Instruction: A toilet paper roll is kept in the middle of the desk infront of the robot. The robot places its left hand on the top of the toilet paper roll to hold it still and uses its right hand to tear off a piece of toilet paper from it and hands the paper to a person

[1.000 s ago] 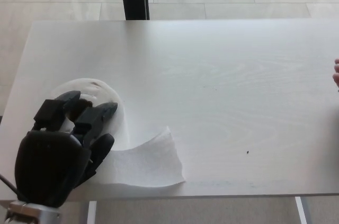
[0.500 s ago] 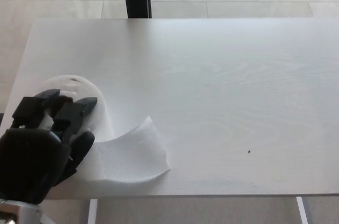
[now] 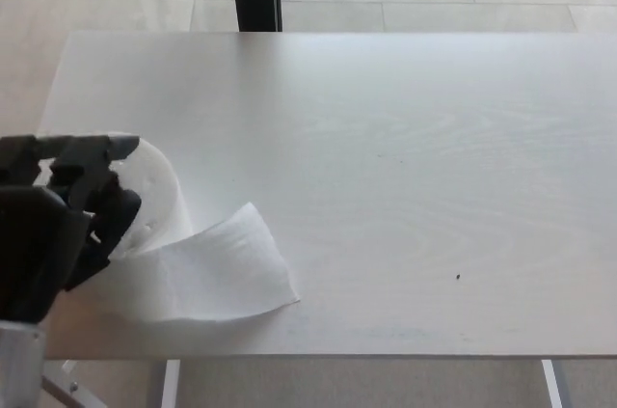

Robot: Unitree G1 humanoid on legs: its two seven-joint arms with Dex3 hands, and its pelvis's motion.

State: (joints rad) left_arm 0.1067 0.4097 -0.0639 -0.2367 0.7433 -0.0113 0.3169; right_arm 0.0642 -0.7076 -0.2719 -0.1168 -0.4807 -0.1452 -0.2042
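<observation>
The toilet paper roll [image 3: 154, 198] stands near the desk's [image 3: 405, 167] left edge, with the left hand [image 3: 60, 225] lifting off its top and away to the left, fingers [image 3: 92, 152] partly open rather than clenched, no longer pinning it. A loose sheet [image 3: 207, 273] trails from the roll toward the desk's front edge, within reach of the unseen right hand.

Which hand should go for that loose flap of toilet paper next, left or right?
Probably the right. The left hand is over the toilet paper roll, rising off it and moving away. The loose sheet trails from the roll toward the robot's right across the desk. The right hand isn't in view yet.
</observation>
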